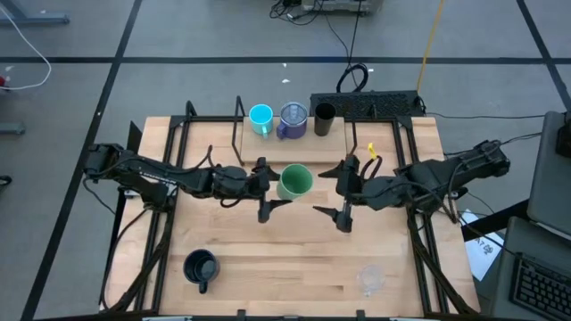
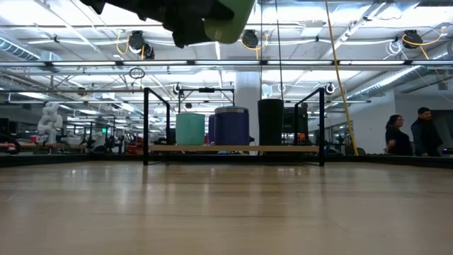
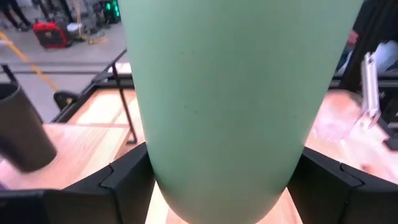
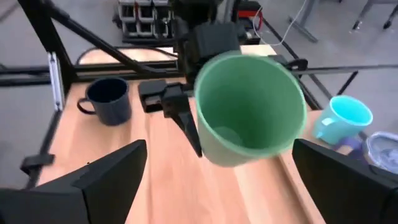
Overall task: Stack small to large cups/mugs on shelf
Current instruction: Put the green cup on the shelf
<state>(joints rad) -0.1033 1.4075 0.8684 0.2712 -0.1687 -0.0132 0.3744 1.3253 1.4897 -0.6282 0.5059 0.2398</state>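
**Green cup held roughly upright above mid-table**

The left gripper has its two fingers pressed against the sides of the green cup, one on each flank near the cup's closed base. The cup is mostly upright in the grip: base down, open mouth up, leaning somewhat toward the right arm. In the right wrist view the round mouth is seen at a slant from above, with the pale inside bottom visible. The cup is lifted clear of the table; in the low view it hangs high above the wood at the upper edge.

The right gripper waits just right of the cup's mouth, apart from it, its fingers spread wide with nothing between them.

Just beyond the cup, on the far side, stands the shelf. Along its far edge, from left to right, stand the cyan mug, the blue-purple mug and the dark tumbler, all upright.

On the near part of the table, the black mug sits at the near left and the clear cup at the near right, well apart from each other and from the shelf.
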